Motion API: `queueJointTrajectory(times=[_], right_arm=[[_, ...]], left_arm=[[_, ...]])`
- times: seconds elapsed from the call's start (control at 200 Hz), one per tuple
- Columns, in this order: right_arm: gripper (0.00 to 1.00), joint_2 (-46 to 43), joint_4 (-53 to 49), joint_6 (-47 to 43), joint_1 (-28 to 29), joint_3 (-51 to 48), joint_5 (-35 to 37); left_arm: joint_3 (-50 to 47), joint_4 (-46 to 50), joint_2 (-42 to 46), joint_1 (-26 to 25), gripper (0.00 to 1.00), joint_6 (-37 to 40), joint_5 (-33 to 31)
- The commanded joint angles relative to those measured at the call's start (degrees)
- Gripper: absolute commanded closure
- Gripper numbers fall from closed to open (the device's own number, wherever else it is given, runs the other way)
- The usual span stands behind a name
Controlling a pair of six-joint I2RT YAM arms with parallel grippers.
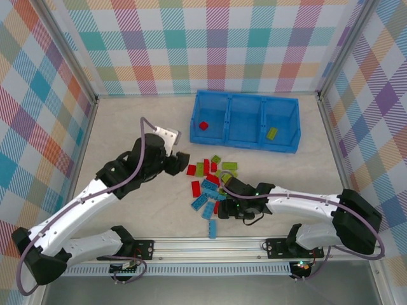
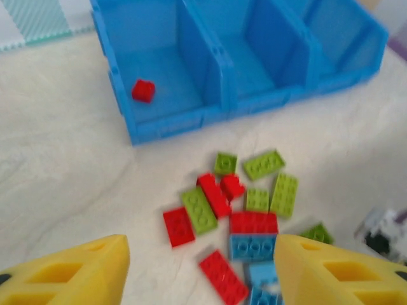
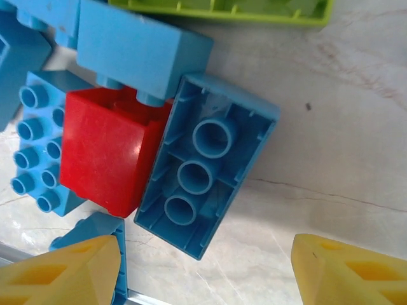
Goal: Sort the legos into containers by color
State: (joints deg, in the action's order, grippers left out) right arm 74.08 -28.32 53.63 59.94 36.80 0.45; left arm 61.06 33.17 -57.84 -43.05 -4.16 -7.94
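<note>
The legos lie in a loose red, blue and green heap on the table, near the front of the blue bin. One red brick sits in its left compartment and one green brick in the right. The left gripper hangs spread and empty beside the heap. The right gripper is spread low over an upturned blue brick.

Bare table left (legos mid-table)
</note>
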Motion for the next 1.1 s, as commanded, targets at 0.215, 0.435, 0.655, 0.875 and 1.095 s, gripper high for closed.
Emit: queueJointTrajectory(times=[0.215, 0.435, 0.655, 0.875, 1.095], right_arm=[[0.32, 7.28, 4.11, -0.60, 1.52, 1.74, 4.20], [0.41, 6.42, 4.69, -0.28, 1.93, 0.13, 10.46], [0.54, 4.53, 0.35, 0.25, 1.93, 0.36, 14.78], [0.69, 0.35, -2.99, 0.00, 0.98, 0.32, 17.72], [0.71, -10.16, -11.61, -6.36, -4.00, 5.87, 21.98]], left_arm=[[-6.29, 5.76, 10.33, -0.15, 0.02, 18.03, 12.08], [-10.06, 4.22, 13.52, -0.15, 0.00, 21.37, 13.66], [-12.63, 1.29, 13.99, -0.19, 0.00, 22.38, 16.51], [-13.55, -1.88, 14.03, -0.19, 0.00, 22.38, 18.57], [-15.55, -6.99, 14.97, -0.18, 0.00, 21.82, 21.24]])
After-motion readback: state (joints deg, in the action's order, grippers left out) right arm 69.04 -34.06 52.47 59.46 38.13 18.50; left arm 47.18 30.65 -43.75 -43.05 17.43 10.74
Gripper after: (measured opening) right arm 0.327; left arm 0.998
